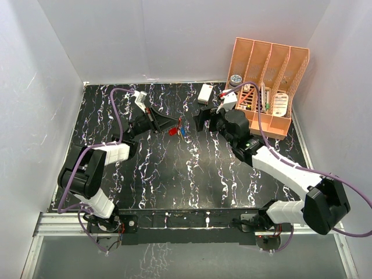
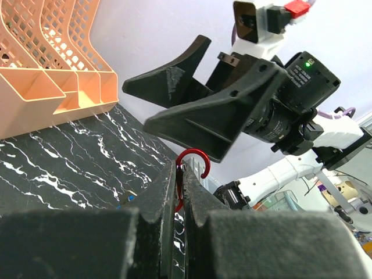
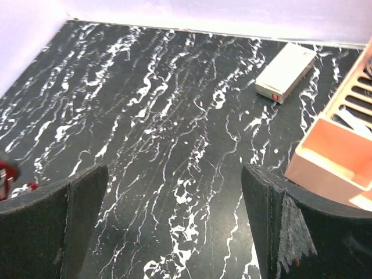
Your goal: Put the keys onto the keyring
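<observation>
The keyring stands out of the tip of the left gripper, its red stem pinched between the two fully closed fingers and its hooked end curling free above them. From above, the left gripper sits over the black marbled worktop, well to the left of the orange organizer. A red bit and a blue bit show right at its tip; they are too small to tell key from ring there. The right gripper lies between that tip and the organizer, close to the left gripper and facing it. In the left wrist view the right gripper hangs just above and beyond the keyring, not touching it, its jaws spread wide with nothing between them. The right wrist view confirms this: the right gripper frames only bare worktop, with a red speck at the left edge. A white box lies flat on the worktop just left of the organizer, towards the back wall, apart from both grippers.
</observation>
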`<state>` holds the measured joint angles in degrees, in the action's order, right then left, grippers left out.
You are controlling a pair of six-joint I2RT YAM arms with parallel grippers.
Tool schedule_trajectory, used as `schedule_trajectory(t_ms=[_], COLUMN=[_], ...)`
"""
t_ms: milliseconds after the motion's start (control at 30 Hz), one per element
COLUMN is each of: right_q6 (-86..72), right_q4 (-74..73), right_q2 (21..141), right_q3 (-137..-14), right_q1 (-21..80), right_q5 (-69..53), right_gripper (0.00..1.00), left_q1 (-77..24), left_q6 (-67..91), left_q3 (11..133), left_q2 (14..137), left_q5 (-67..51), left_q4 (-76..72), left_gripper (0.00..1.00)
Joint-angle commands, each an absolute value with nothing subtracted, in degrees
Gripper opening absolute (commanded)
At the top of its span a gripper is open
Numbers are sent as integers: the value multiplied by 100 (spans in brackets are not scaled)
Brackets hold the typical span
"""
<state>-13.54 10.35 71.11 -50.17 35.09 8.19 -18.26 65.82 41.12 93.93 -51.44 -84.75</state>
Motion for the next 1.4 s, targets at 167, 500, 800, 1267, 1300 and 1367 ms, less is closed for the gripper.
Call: schedule_trajectory(t_ms=[167, 500, 800, 1267, 1300, 1367], right_q6=[-2258, -1943, -1868, -2289, -2360, -2446], right_q4=[-86, 477, 539, 215, 79, -85], right_q2=[7462, 7031, 7135, 7431, 7483, 7550], right_q3=[-6297, -5817, -5871, -6490, -6593, -6725], right_q1=[3445, 3419, 3419, 3428, 3433, 3445], right_q5=[2201, 1736, 1301, -312, -316, -275], right_gripper=[98, 98, 98, 82, 81, 80], left_q1=[-1846, -1848, -1830, -1812, -1815, -1811], left_q6=[6584, 6528, 6508, 6409, 6332, 6082], left_q3=[3804, 3669, 3642, 3710, 3731, 3789], left_q2=[8872, 8937, 9056, 9198, 9208, 9215], left_q5=[-5026, -5027, -5047, -4810, -4715, -4582], left_q4=[-10233, -10230, -10230, -10115, -10024, -9634], left_gripper=[0, 0, 0, 0, 0, 0])
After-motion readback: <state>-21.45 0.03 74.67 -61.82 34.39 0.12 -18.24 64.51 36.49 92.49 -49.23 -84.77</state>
